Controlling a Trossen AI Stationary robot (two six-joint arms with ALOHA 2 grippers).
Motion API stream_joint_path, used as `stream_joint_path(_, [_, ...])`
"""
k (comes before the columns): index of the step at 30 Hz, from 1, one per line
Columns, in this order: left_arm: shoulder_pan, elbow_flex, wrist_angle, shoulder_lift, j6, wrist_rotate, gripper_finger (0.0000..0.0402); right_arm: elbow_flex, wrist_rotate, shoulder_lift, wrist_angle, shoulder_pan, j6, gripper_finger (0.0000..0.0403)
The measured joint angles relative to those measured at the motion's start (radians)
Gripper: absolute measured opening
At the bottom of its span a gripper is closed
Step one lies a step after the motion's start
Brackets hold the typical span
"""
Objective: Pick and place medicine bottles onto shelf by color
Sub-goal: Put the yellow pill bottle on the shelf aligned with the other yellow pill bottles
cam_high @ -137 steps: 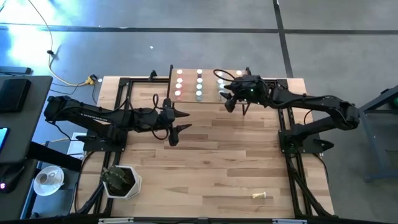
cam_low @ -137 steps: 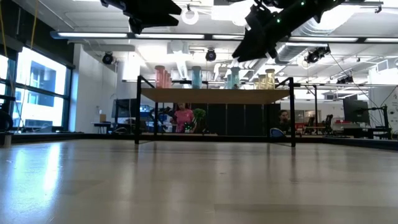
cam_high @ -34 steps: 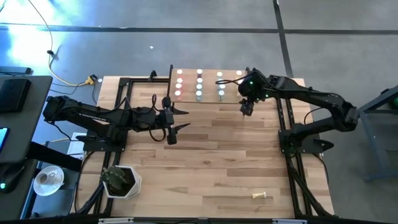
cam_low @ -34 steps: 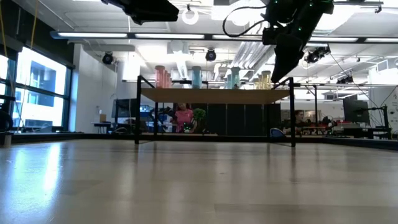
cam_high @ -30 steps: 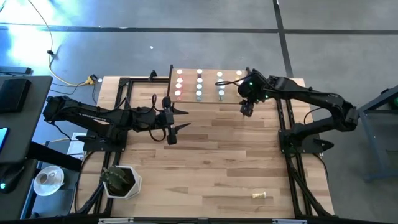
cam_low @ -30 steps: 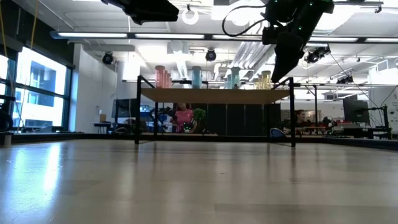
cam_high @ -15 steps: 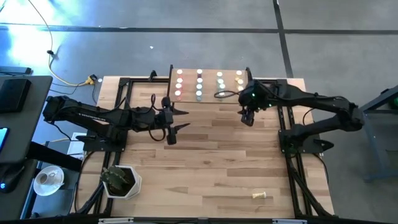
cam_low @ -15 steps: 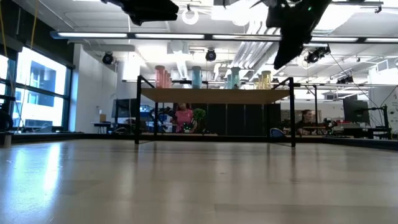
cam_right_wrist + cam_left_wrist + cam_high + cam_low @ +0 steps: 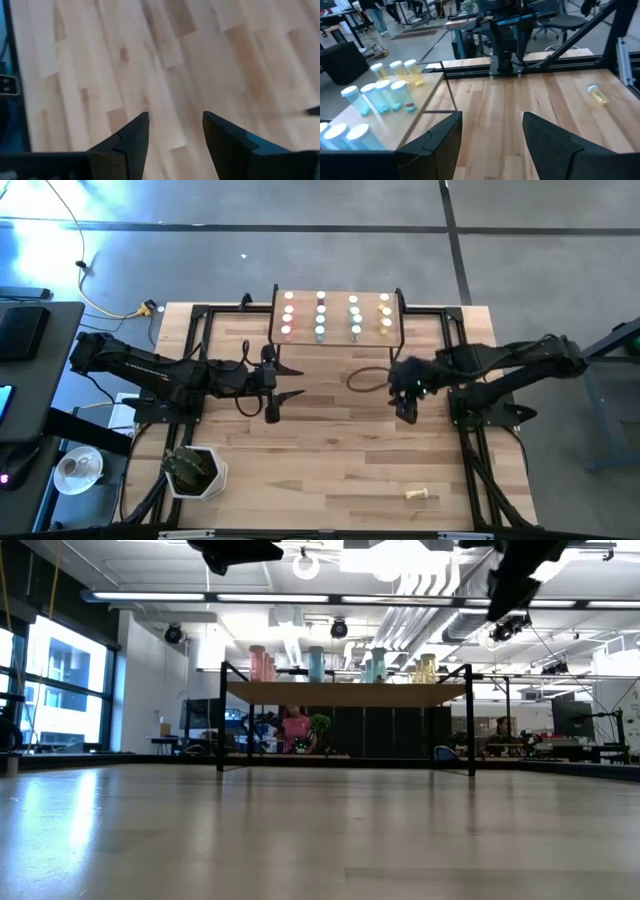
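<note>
The shelf (image 9: 336, 340) stands at the table's far middle on thin black legs. Several medicine bottles (image 9: 320, 315) with white caps stand upright on it in columns: pink, blue, green and yellow from left to right. One yellow bottle (image 9: 421, 496) lies on its side on the tabletop near the front right, also seen in the left wrist view (image 9: 597, 95). My left gripper (image 9: 287, 380) hovers open in front of the shelf's left end. My right gripper (image 9: 408, 410) hangs open over bare wood (image 9: 175, 75), in front of the shelf's right end.
A white pot with a dark plant (image 9: 195, 470) stands at the table's near left corner. Black frame rails (image 9: 200, 340) run along the table's left and right sides. Bare tabletop (image 9: 340, 450) lies between the shelf and the near edge.
My right gripper has swung away from the shelf's right end toward the table's near edge, turning about as it went, and stays open with nothing in it. The bottles on the shelf have kept their places.
</note>
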Motion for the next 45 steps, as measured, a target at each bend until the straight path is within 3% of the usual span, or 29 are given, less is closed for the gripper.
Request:
stream_joint_path(12, [-0.048,0.0,-0.015,0.0,-0.069,0.0,0.02,-0.145,0.078,0.012,0.075,0.354,0.387,0.0177])
stream_joint_path(25, [-0.049,0.0,-0.023,0.0,-0.171,0.021,0.02,-0.163,0.173,0.118,0.175,0.679,0.689,0.0177])
stream_joint_path(45, [-0.048,0.0,-0.024,0.0,-0.265,0.027,0.02,-0.163,0.053,0.353,0.359,0.853,0.816,0.0177])
